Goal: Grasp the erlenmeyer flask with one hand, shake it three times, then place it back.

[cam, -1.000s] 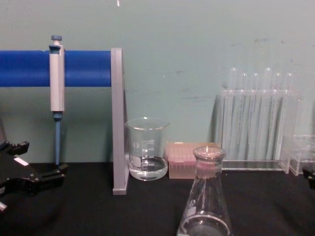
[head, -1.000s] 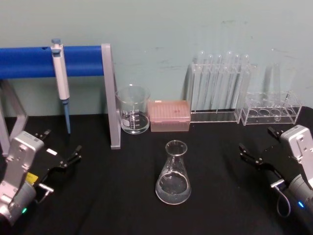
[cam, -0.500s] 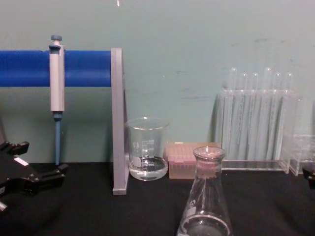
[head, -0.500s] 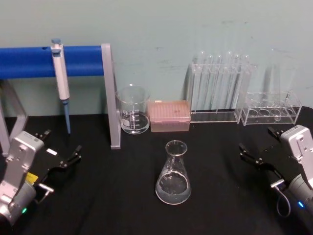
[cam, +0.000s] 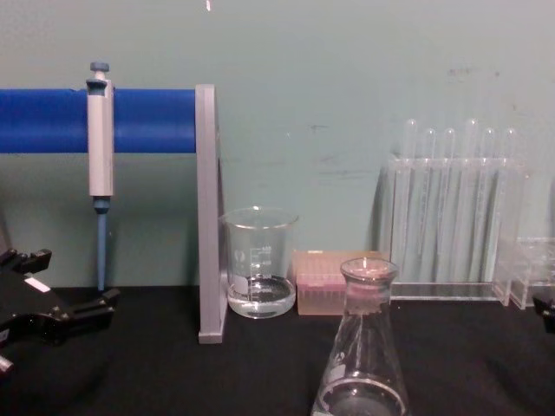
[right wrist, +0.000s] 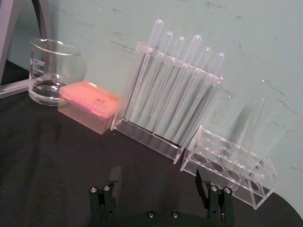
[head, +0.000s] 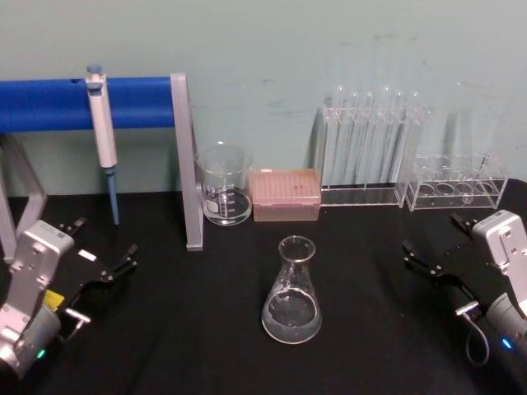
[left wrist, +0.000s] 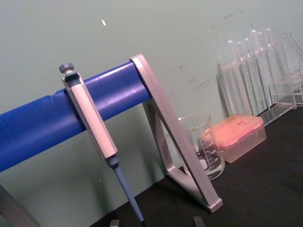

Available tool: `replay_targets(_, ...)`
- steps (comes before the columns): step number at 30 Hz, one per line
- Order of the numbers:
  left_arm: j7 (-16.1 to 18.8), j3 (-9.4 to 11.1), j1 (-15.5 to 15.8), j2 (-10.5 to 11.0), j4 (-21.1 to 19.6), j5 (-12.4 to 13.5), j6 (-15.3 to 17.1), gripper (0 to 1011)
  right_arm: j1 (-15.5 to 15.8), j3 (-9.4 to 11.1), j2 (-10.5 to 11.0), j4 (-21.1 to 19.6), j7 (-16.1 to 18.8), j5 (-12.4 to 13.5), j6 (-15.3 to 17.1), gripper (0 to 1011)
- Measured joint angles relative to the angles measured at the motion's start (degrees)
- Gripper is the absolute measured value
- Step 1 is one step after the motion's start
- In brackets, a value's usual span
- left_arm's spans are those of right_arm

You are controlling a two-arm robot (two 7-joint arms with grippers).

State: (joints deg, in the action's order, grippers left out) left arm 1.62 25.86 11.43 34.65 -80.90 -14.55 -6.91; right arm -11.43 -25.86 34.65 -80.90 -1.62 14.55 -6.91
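Note:
The erlenmeyer flask (head: 291,292) stands upright on the black table, near the middle and close to the front, with a little clear liquid in its base. In the chest view the flask (cam: 362,347) rises from the bottom edge. My left gripper (head: 103,239) rests open at the table's left side, well apart from the flask, and its jaws hold nothing. The chest view has this left gripper (cam: 74,279) low at the left edge. My right gripper (head: 431,233) sits open at the right side, also far from the flask. In the right wrist view its fingers (right wrist: 115,176) stand wide apart over bare table.
Along the back wall stand a glass beaker (head: 223,185) with some liquid, a pink tip box (head: 284,194), a clear rack of tubes (head: 366,148) and a smaller clear rack (head: 457,181). A pipette (head: 103,132) hangs on a blue-barred stand (head: 49,103) at the back left.

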Motion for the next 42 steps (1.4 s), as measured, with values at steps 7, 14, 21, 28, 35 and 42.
replay_targets(7,0.0,0.0,0.0,0.0,0.0,0.0,0.0,1001,0.11,0.18,-0.05,-0.11,0.06,0.05,0.02,1000)
replay_targets(14,0.0,0.0,0.0,0.0,0.0,0.0,0.0,1001,1.55,2.03,-0.68,-2.17,1.49,1.84,1.1,1000)
replay_targets(21,0.0,0.0,0.0,0.0,0.0,0.0,0.0,1001,3.36,3.95,-1.04,-5.7,4.61,5.58,3.39,1000)
replay_targets(28,0.0,0.0,0.0,0.0,0.0,0.0,0.0,1001,4.65,4.75,-1.51,-9.1,9.27,9.49,5.96,1000)
replay_targets(35,0.0,0.0,0.0,0.0,0.0,0.0,0.0,1001,5.38,4.62,-2.42,-11.02,13.27,11.83,8.29,1000)
replay_targets(42,0.0,0.0,0.0,0.0,0.0,0.0,0.0,1001,5.84,4.03,-3.7,-12.35,16.27,12.85,9.96,1000)
